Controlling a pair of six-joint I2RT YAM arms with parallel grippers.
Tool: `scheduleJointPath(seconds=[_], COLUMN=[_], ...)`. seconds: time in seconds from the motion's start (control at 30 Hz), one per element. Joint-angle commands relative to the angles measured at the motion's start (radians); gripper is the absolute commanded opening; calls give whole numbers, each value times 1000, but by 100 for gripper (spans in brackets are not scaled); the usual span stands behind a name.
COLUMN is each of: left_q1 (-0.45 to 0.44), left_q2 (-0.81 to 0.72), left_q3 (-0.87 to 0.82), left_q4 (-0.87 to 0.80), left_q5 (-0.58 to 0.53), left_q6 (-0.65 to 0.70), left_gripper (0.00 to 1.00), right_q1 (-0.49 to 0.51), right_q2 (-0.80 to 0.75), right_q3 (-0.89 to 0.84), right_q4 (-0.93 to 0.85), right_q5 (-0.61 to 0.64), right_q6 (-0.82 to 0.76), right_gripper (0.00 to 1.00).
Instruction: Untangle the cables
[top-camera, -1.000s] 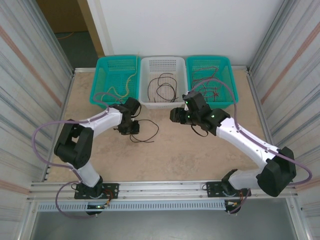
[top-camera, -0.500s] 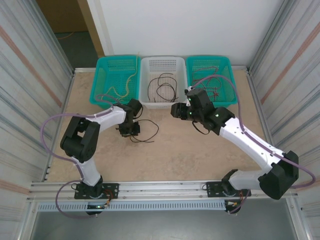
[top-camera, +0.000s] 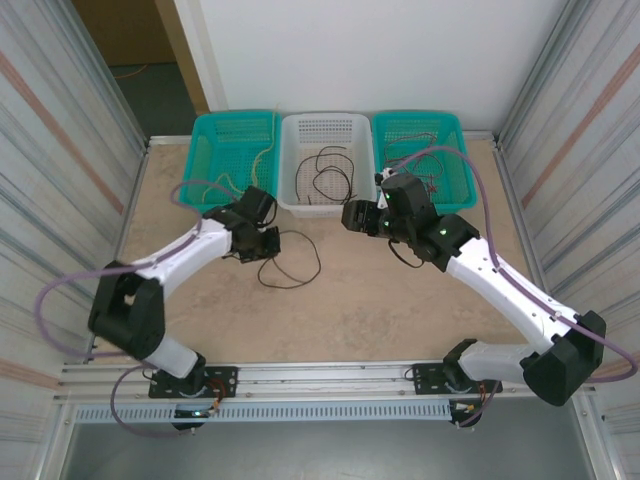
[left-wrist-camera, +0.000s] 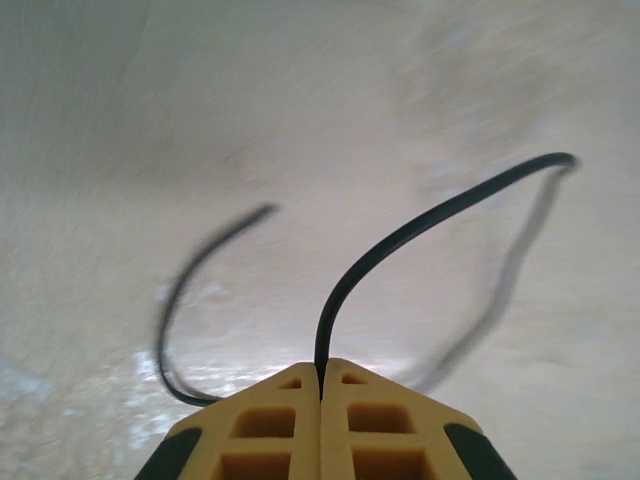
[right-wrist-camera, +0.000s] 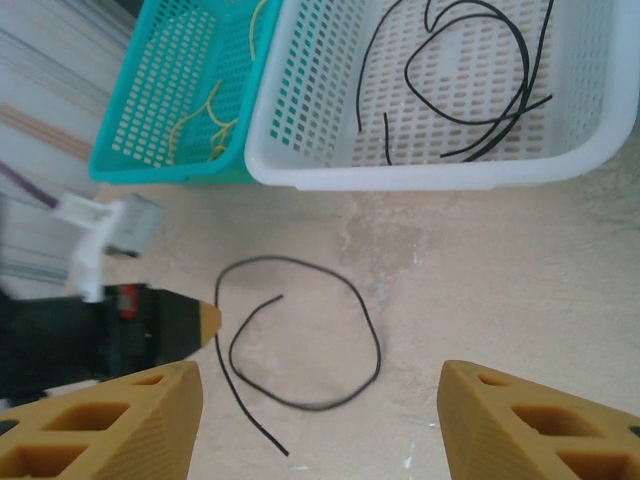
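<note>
The left teal basket (top-camera: 200, 192) holds pale yellow cables (top-camera: 262, 160), and the white basket (top-camera: 325, 207) beside it holds black cables (top-camera: 330, 175). The left fingers (left-wrist-camera: 265, 425) are pressed together, pinching a point partway along a black cable (left-wrist-camera: 400, 235) that loops over the worktop (top-camera: 340, 320) near the white basket. The right fingers (right-wrist-camera: 110, 420) stand spread above the worktop, apart from that loop.

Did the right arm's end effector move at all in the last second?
Yes. The right end effector has moved a little up the top view, closer to the near wall of the white basket.
</note>
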Motion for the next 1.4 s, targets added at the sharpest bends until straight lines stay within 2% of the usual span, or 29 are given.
scheduleJointPath(seconds=[0.0,0.17,0.3,0.4,0.63,0.9,1.07,1.23,1.3,1.37], left_q1=[-6,-6,-5,6,10,17,27,38,40,43], left_q2=[-122,-243,-302,-325,-332,-356,-367,-378,-379,-381], left_q3=[-28,-61,-50,-43,-10,-4,2,-1,-3,-9], left_q4=[119,277,295,318,349,346,344,342,338,336], left_q5=[74,183,166,196,270,266,268,273,275,275], left_q6=[-49,-75,-99,-120,-122,-128,-128,-129,-125,-124], left_gripper=[0,0,0,0,0,0,0,0,0,0], right_q1=[28,59,63,80,101,133,135,135,135,135], right_q2=[25,62,82,97,177,250,280,279,280,283], right_q3=[29,53,95,123,189,227,238,245,251,261], right_q4=[32,65,74,83,28,-4,-15,-21,-26,-40], right_q5=[-43,-100,-185,-242,-342,-415,-444,-428,-426,-422], right_q6=[36,45,30,-11,-55,-84,-93,-104,-108,-115], right_gripper=[66,70,70,70,59,57,40,17,15,17])
